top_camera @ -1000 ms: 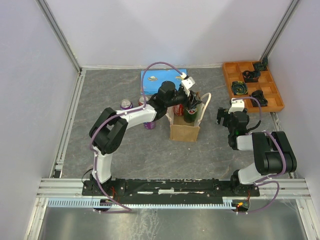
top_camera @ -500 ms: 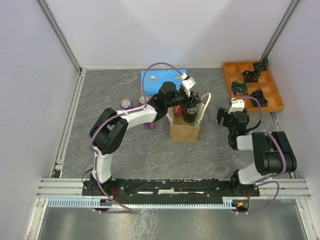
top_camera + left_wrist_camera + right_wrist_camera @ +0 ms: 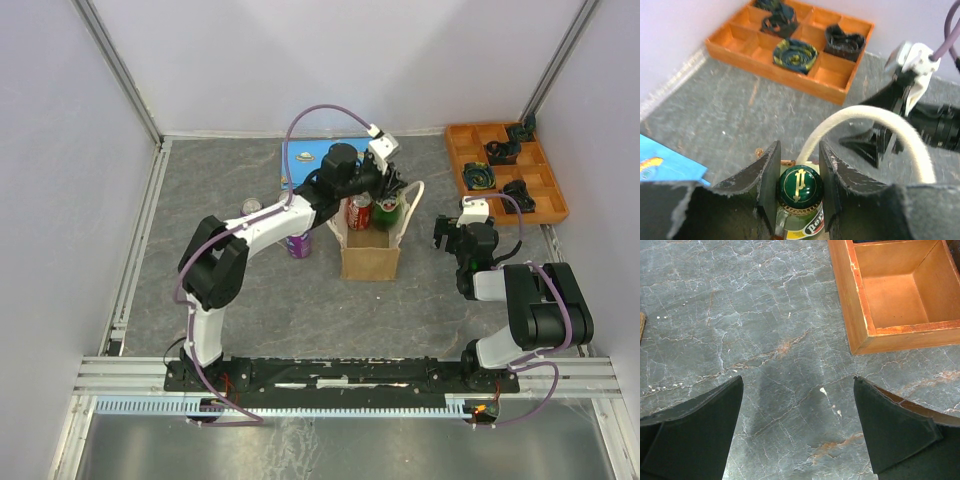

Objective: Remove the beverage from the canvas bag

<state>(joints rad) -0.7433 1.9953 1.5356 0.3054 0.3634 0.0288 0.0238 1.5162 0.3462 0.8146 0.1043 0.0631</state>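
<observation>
Step in hand: extraction. Left gripper (image 3: 798,160) jaws pinch the green bottle (image 3: 799,186) at its capped neck. The bottle is rising upright in the bag (image 3: 369,262), beside a red can (image 3: 358,212). Right gripper (image 3: 798,379) is spread, idle over the table (image 3: 765,315). Next, probably: keep lifting straight up, clear of the handle (image 3: 875,120).

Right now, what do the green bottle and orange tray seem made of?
The green bottle looks like glossy, see-through glass; its cap seems painted metal, with a gold emblem and crimped rim. The orange tray looks like matte wood or board, given its thick flat walls and worn edges, though plastic is possible.
</observation>
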